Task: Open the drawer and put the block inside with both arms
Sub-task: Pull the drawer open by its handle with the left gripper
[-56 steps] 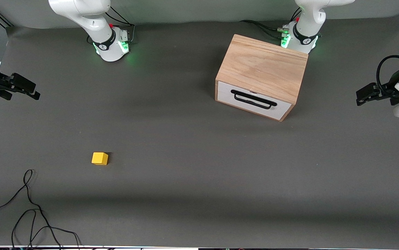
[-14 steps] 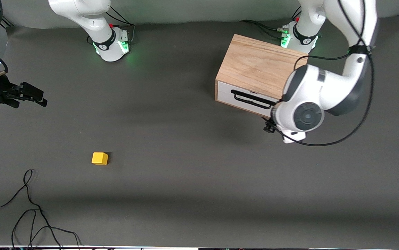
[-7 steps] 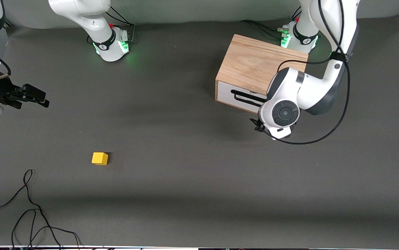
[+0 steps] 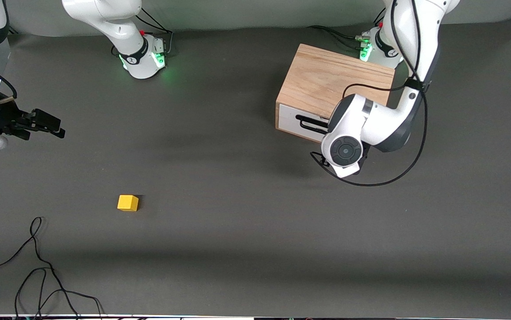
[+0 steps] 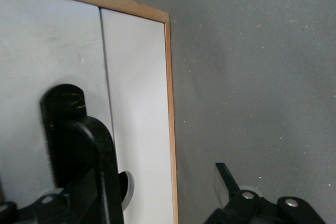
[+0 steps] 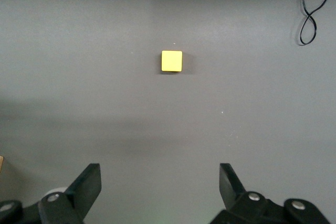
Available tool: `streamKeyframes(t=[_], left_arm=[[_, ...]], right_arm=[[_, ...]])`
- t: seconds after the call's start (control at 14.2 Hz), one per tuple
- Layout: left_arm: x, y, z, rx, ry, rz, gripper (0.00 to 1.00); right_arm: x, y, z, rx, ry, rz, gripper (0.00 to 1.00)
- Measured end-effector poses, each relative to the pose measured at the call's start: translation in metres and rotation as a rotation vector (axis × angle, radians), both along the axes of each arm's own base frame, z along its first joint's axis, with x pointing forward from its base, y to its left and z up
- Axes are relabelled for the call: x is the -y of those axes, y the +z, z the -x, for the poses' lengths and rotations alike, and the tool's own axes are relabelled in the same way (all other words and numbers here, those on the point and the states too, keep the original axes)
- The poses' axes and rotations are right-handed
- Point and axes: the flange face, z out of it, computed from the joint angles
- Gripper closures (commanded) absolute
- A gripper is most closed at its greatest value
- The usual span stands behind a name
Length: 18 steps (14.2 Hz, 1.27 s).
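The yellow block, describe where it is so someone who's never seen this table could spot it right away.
Start from the light-oak box near the left arm's base, then look toward the right arm's end of the table and nearer the front camera. There the block sits alone on the dark grey surface, above a loose black cable. It is the only bright yellow thing, a small cube.

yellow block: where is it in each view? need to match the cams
Front view: block on the bare mat, toward the right arm's end, nearer the camera than the drawer.
Left wrist view: not in it.
Right wrist view: block ahead of the open right gripper.
Shared landmark: loose black cable.
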Motion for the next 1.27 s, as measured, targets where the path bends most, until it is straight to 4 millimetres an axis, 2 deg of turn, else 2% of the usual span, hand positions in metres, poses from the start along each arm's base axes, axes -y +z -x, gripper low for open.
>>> streamKeyframes(t=[0.07, 0.14, 0.21, 0.56, 0.92, 1.27], left_arm=[[0.001, -0.003, 0.000, -0.001, -0.002, -0.001, 0.36], [0.001, -0.006, 0.000, -0.002, -0.003, -0.002, 0.93], [0.002, -0.008, 0.001, -0.005, -0.005, -0.004, 1.00], [0.004, 0.000, 0.000, 0.024, -0.021, -0.020, 1.00], [0.010, 0.023, -0.026, 0.165, -0.010, 0.041, 1.00], [0.008, 0.029, -0.030, 0.159, -0.013, 0.056, 1.00]], right_arm=[[0.000, -0.002, -0.001, -0.001, 0.000, 0.000, 0.00], [0.000, -0.004, -0.003, -0.001, 0.000, 0.000, 0.00], [0.000, -0.007, -0.006, 0.004, -0.001, 0.001, 0.00], [0.000, -0.020, -0.016, 0.006, -0.002, 0.002, 0.00], [0.000, -0.024, -0.019, 0.005, -0.002, 0.003, 0.00], [-0.001, -0.027, -0.020, 0.000, -0.002, 0.003, 0.00]])
